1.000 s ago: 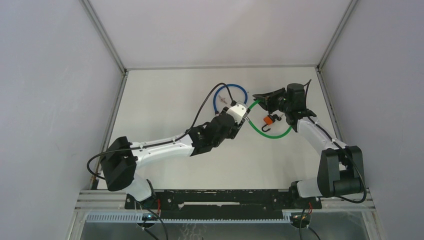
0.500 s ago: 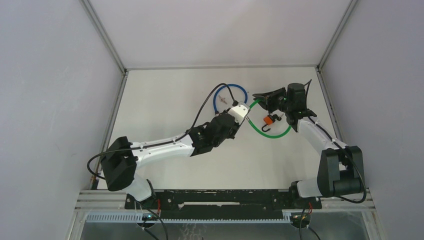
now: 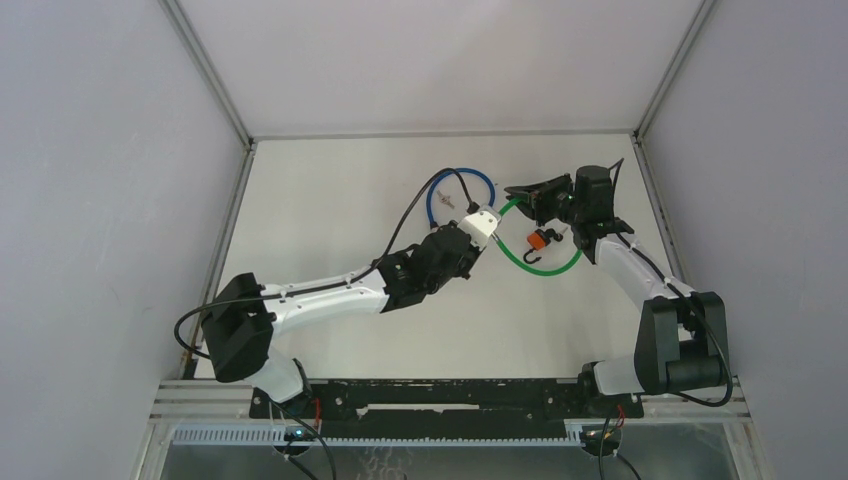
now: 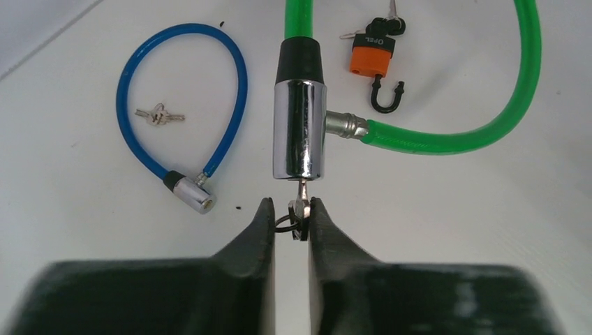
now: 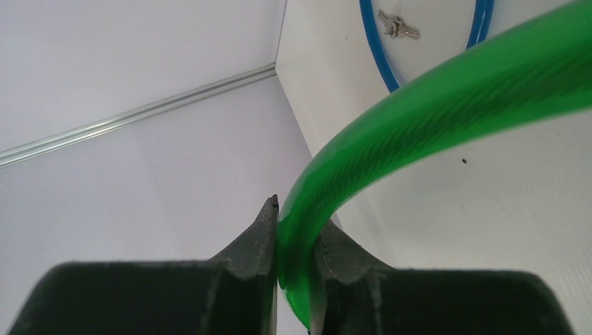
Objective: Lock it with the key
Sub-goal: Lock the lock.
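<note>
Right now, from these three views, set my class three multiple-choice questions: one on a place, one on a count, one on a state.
1. The key pinched by the left gripper sits in:
A. the orange padlock
B. the chrome cylinder of the green cable lock
C. the blue cable lock

2. Locks on the table:
A. one
B. two
C. three

3. The right gripper is:
A. shut on the green cable lock
B. wide open
C. holding the orange padlock

Answers:
1. B, the key pokes out of the cylinder's end.
2. B, there are one cable lock and one padlock; the green lock is held in the air.
3. A, the green cable is clamped between its fingers in the right wrist view.
</note>
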`<state>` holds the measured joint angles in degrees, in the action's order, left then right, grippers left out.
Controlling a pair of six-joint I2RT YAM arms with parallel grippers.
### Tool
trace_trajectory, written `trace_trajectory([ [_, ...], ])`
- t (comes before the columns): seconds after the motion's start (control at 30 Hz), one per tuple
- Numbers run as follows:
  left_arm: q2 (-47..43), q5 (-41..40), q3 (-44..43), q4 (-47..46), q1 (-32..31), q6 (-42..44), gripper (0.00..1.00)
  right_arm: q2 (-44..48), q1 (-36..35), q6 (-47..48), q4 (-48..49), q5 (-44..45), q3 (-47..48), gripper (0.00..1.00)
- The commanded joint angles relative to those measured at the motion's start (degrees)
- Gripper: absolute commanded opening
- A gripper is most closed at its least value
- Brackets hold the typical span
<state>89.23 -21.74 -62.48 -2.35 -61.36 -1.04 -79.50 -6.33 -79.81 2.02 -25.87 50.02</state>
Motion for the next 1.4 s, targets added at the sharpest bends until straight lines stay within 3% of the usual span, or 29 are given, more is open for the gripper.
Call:
trace_trajectory([
  [0.0, -0.51, 0.79, -3.62, -2.09, 0.20, 0.95, 0.02, 0.91, 0.45, -0.52, 4.53, -1.82, 2.27, 0.00],
  [0.17, -0.37, 0.78, -3.22, -1.01, -0.45, 0.95, 0.00, 0.70, 0.48, -0.49, 3.85, -1.15, 2.28, 0.00],
  [0.47, -3.47, -7.42, 4.44, -0.18, -4.44, -4.07, 0.00, 1.17, 1.27, -0.54, 1.94, 1.13, 2.28, 0.00],
  [0.9, -7.29, -12.40, 7.70, 11.66, -8.73, -5.53, 0.00, 4.95, 0.43, 2.57, -0.90, 6.73, 2.28, 0.00],
  [1.07, -4.75, -20.24, 7.50, 14.36, -12.04, -3.97, 0.00, 8.74, -1.94, 5.36, -5.28, 12.01, 3.11, 0.00],
  [1.23, -1.27, -35.62, 5.77, 14.00, -14.50, -1.34, 0.00, 10.76, -5.04, 6.02, -10.81, 15.35, 4.47, 0.00],
  [1.37, 3.30, -47.23, 3.81, 8.06, -16.56, 7.67, 0.00, 8.54, -5.33, 4.63, -11.09, 11.95, 4.63, 0.00],
])
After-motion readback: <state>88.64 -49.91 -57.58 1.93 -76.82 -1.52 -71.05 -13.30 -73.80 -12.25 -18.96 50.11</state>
